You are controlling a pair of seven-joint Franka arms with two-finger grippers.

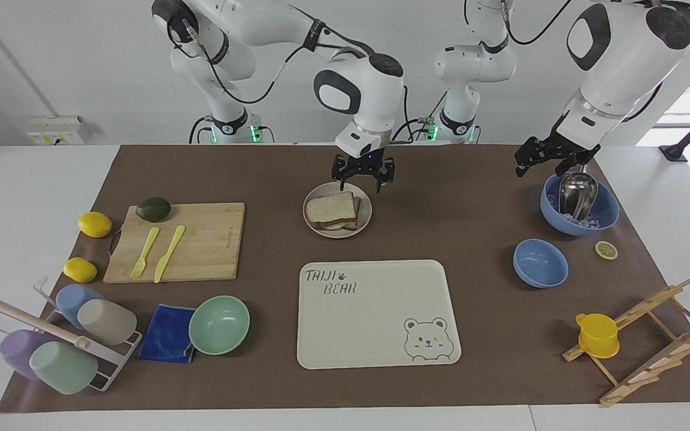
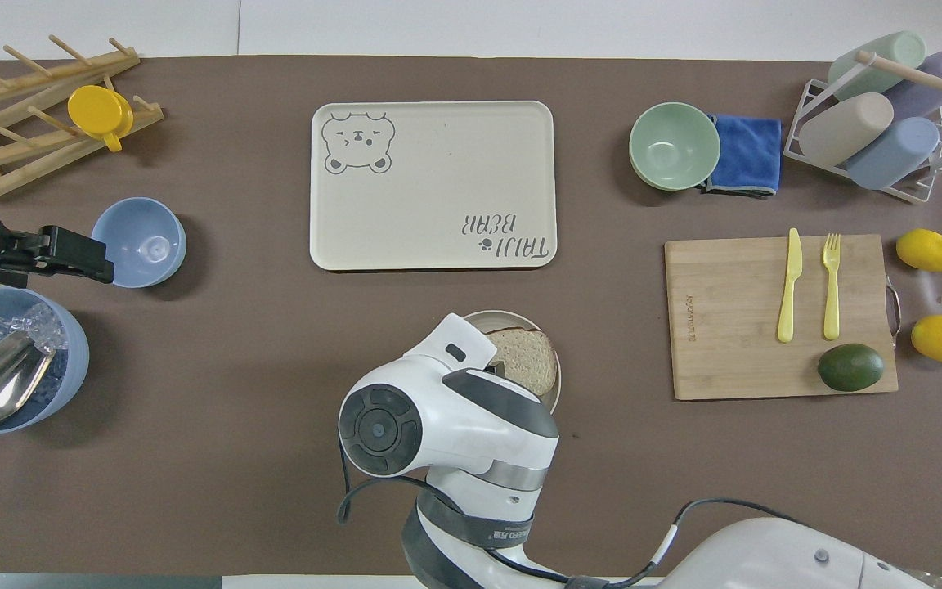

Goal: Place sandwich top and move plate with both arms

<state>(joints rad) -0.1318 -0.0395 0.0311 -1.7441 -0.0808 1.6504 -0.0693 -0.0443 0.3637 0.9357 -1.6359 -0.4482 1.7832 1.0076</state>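
Observation:
The sandwich top (image 1: pixel 332 208) lies flat on the stacked sandwich on the small round plate (image 1: pixel 366 222), which sits midway along the table near the robots. My right gripper (image 1: pixel 362 181) hangs open just above the plate's edge nearest the robots, touching nothing. In the overhead view the right arm's wrist covers that gripper and part of the plate (image 2: pixel 506 314); the sandwich top (image 2: pixel 530 360) shows beside it. My left gripper (image 1: pixel 536 163) waits open and holding nothing in the air over the rim of the large blue bowl (image 1: pixel 605 214); in the overhead view the left gripper (image 2: pixel 78 258) shows between the two blue bowls.
A cream bear tray (image 1: pixel 375 311) lies farther from the robots than the plate. The large blue bowl holds ice and a metal scoop (image 1: pixel 575 191); a smaller blue bowl (image 1: pixel 540 263) lies beside it. A cutting board (image 1: pixel 180 242) with fork, knife and avocado lies toward the right arm's end.

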